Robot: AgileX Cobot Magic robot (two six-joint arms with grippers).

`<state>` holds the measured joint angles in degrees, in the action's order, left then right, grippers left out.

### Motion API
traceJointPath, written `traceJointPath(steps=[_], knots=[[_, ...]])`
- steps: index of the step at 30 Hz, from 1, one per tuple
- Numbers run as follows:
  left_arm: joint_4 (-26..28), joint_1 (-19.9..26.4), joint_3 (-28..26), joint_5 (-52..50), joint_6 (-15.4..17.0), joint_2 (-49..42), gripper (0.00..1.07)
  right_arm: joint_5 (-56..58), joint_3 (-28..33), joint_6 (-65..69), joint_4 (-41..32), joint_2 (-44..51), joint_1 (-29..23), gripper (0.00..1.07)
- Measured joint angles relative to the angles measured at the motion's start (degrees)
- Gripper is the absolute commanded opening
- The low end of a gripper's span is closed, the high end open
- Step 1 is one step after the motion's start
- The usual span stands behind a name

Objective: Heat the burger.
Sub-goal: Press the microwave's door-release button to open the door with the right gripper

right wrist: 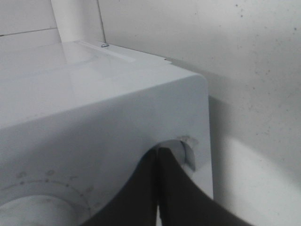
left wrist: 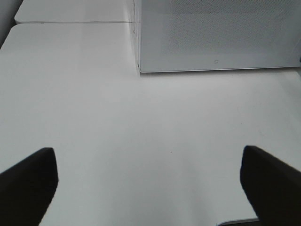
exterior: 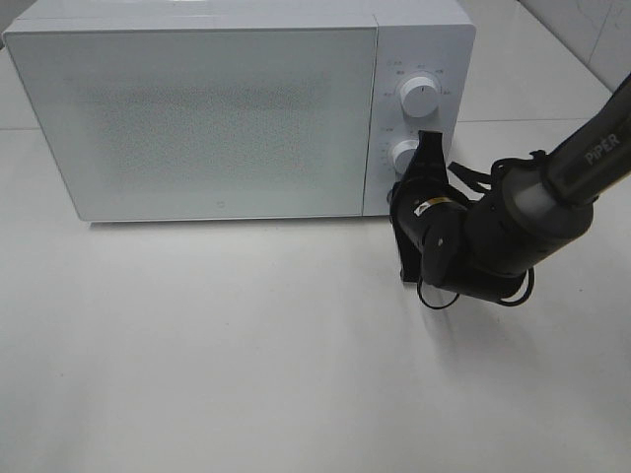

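Observation:
The burger is out of view in every frame. The white microwave [exterior: 197,118] stands at the back of the table with its door closed. My right gripper [exterior: 428,140] is shut, with nothing between its fingers. Its tips sit at the right edge of the lower knob [exterior: 404,156], just below the upper knob [exterior: 419,99]. The right wrist view shows the shut gripper [right wrist: 157,151] right in front of a knob [right wrist: 188,151]. My left gripper [left wrist: 146,150] is open above bare table, with the microwave [left wrist: 216,33] ahead of it.
The right arm [exterior: 552,187] reaches in from the right edge. A white tabletop [exterior: 246,345] stretches in front of the microwave. A tiled wall [right wrist: 244,56] stands behind it, and a table seam [left wrist: 70,22] runs beside its corner.

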<state>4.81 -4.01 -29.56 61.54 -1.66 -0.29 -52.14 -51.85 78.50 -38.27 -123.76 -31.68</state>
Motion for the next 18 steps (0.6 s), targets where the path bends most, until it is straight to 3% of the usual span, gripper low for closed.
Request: traceJointPath(steps=[18], knots=[[0.0, 0.0, 0.0, 0.0, 0.0, 0.0, 0.98, 5.5, -2.6, -3.4, -4.0, 0.0, 0.9, 0.00]])
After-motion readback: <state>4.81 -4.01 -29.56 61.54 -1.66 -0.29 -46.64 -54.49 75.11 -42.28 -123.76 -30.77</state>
